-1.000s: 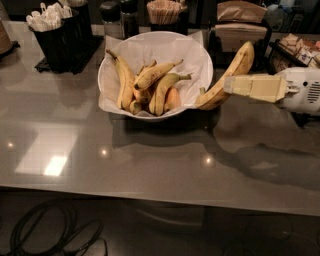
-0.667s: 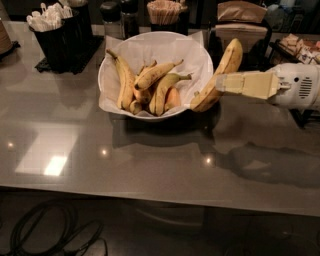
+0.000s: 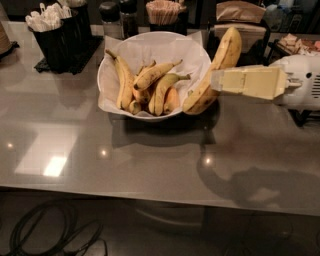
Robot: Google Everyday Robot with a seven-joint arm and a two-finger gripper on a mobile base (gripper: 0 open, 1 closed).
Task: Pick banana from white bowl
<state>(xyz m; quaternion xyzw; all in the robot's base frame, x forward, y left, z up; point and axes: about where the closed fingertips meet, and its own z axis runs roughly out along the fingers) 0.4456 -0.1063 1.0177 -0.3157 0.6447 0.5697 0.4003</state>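
Observation:
The large curved banana, yellow with brown speckles and a dark lower edge, is held in the air at the right rim of the white bowl. My gripper comes in from the right on a white arm, its cream fingers shut on the banana's middle. The banana's lower tip hangs by the bowl's right edge and its upper tip points up. The paper-lined bowl holds several smaller bananas and a slim long one on its left side.
A black caddy with white cutlery stands at the back left. Shakers and a holder of sticks stand behind the bowl. A napkin holder and packets are at the back right. Cables lie on the floor below the grey table.
The gripper and the banana have shifted a little to the left and up, nearer the bowl's right rim. The bananas in the bowl have not moved.

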